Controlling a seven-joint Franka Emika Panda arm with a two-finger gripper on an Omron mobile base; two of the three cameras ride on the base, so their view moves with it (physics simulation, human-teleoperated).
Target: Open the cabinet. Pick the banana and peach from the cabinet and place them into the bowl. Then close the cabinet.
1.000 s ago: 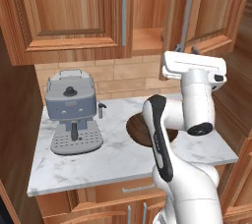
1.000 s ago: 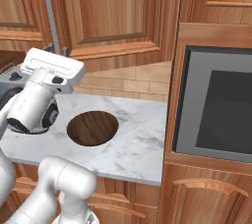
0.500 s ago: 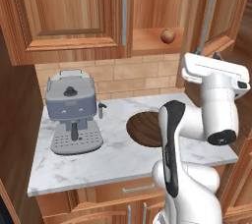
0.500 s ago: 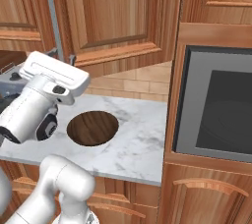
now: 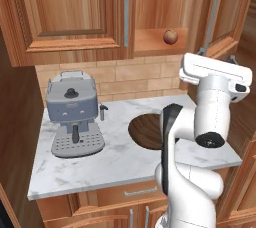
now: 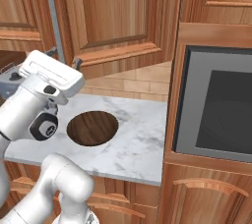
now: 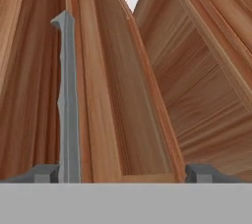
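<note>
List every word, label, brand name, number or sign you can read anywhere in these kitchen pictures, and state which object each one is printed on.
None: no readable text appears in any view.
The coffee machine carries no legible brand or dial marks.
The cabinet, the bowl and the oven front are plain, without labels or numbers.

A white marble table [image 5: 115, 157] carries two things. The grey coffee machine [image 5: 72, 114] stands toward its left end, near the brick back wall. The dark brown wooden bowl [image 6: 92, 127] sits to the right of it, well apart, nothing inside it. Above, the shelf [image 5: 155, 47] of the cabinet [image 5: 75, 12] shows through the open right door; the peach [image 5: 170, 36] rests on it, close to its right side.
</note>
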